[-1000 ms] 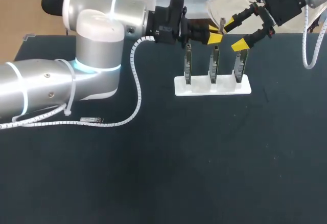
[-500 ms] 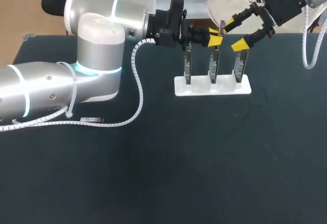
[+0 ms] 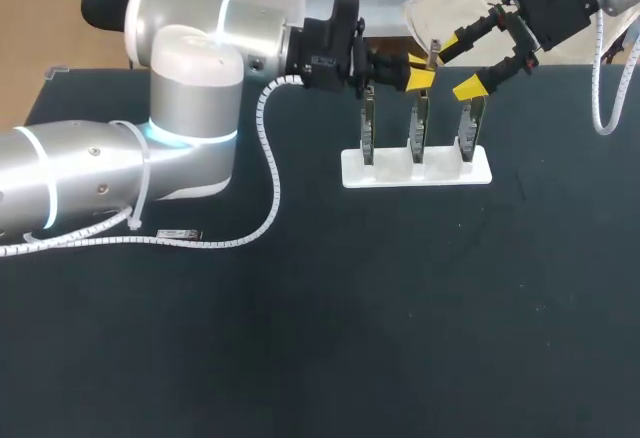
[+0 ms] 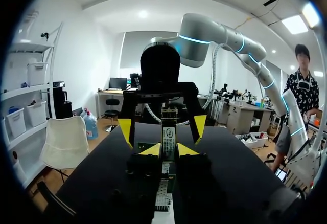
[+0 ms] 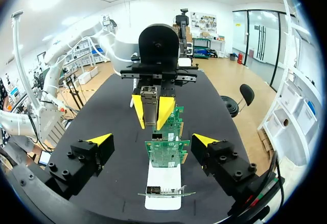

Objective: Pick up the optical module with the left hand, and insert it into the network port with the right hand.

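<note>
Left end effector (image 3: 420, 68) is clamped on the optical module (image 5: 152, 103), upper middle of the head view, over the row of network cards (image 3: 418, 128). Right end effector (image 5: 152, 139) gapes wide open, facing it. Only the head view catches a second module (image 3: 178, 233) lying on the bench (image 3: 400, 308), lower left.

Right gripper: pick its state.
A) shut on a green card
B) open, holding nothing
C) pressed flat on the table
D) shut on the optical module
B: the right gripper has its fingers wide apart with nothing between them touching, while the left gripper is the one holding the optical module.
</note>
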